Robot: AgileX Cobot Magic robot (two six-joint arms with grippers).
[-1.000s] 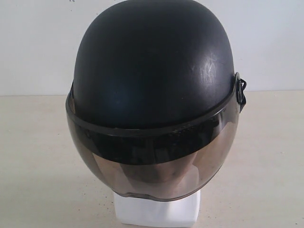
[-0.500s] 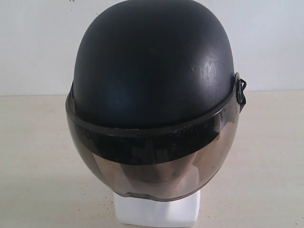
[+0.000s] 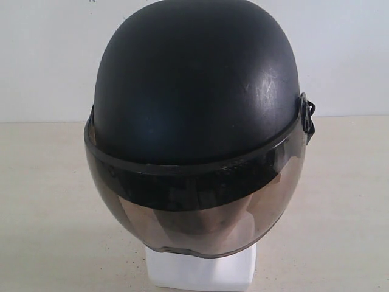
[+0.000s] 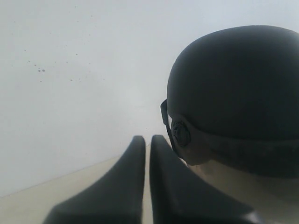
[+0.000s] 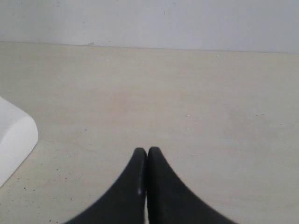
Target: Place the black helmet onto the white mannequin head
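Matte black helmet (image 3: pixel 194 85) caps white mannequin head (image 3: pixel 200 272).

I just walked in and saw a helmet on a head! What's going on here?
The black helmet sits on the white mannequin head, its tinted visor down over the face. Nothing holds it. The left gripper is shut and empty beside the helmet, not touching it. The right gripper is shut and empty too, over the table.

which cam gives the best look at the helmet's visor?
Exterior view: the whole tinted visor faces the camera, in front of the white mannequin head. Left wrist view catches only its side edge near the pivot. Right wrist view shows none of it.
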